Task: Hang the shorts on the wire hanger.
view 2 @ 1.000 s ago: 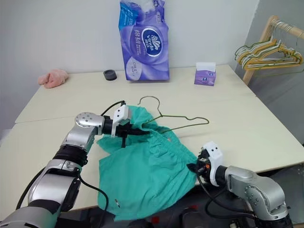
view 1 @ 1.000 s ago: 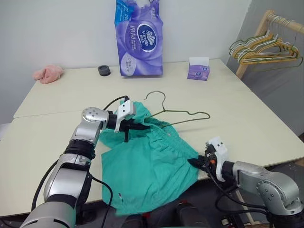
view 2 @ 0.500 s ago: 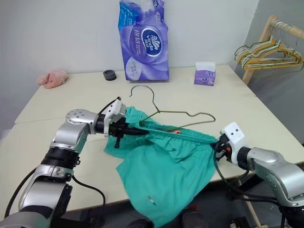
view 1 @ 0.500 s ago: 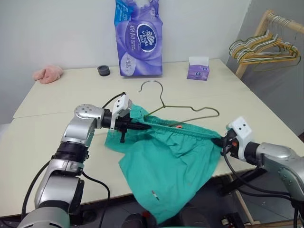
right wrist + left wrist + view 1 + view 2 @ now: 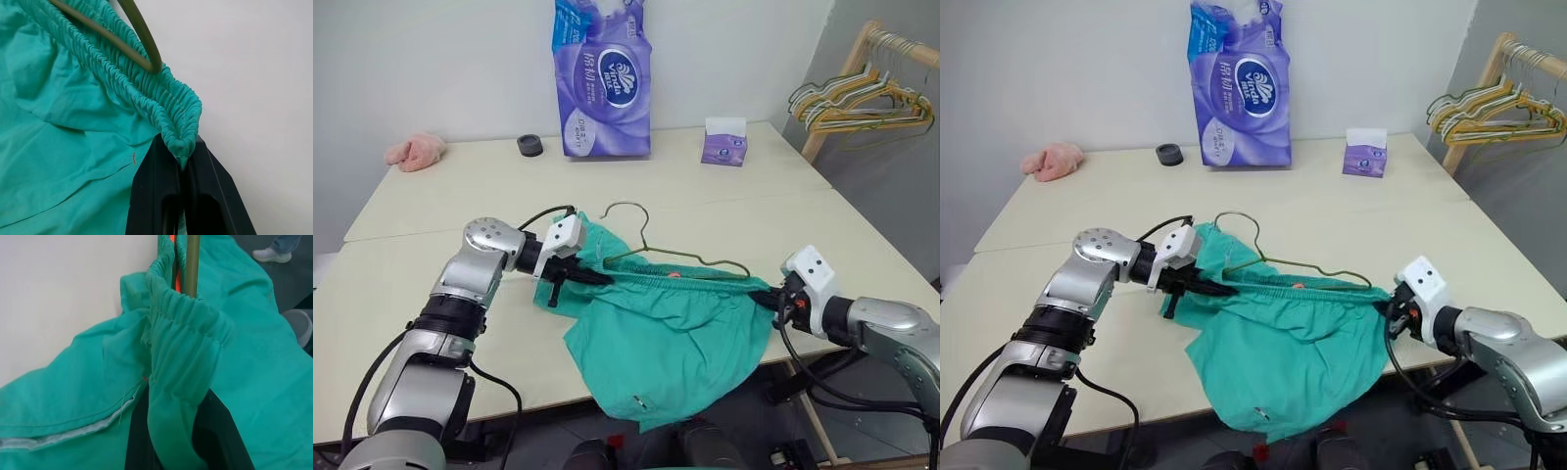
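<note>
Shorts: the teal shorts [image 5: 666,333] are stretched by the waistband between the two grippers above the near part of the table [image 5: 431,294]; the legs sag down over the near edge, a small white tag low on the cloth.
Hanger: the thin wire hanger [image 5: 690,259] lies along the waistband, its hook [image 5: 628,211] rising left of the middle; in the wrist views the wire sits inside the gathered waistband.
Left gripper: the left gripper [image 5: 597,277] is clamped on the left end of the waistband, its black fingers [image 5: 142,431] tight around the bunched elastic.
Right gripper: the right gripper [image 5: 766,297] pinches the right end of the waistband, its fingers [image 5: 151,196] closed on the fold of elastic, just beside the hanger's bent corner.
Far side of table: a tall purple pack [image 5: 600,78], a small purple box [image 5: 722,143], a black round thing [image 5: 530,145] and a pink cloth [image 5: 414,152] at far left.
Right of table: a wooden rack [image 5: 862,59] with a bunch of yellow and green hangers [image 5: 857,98].
</note>
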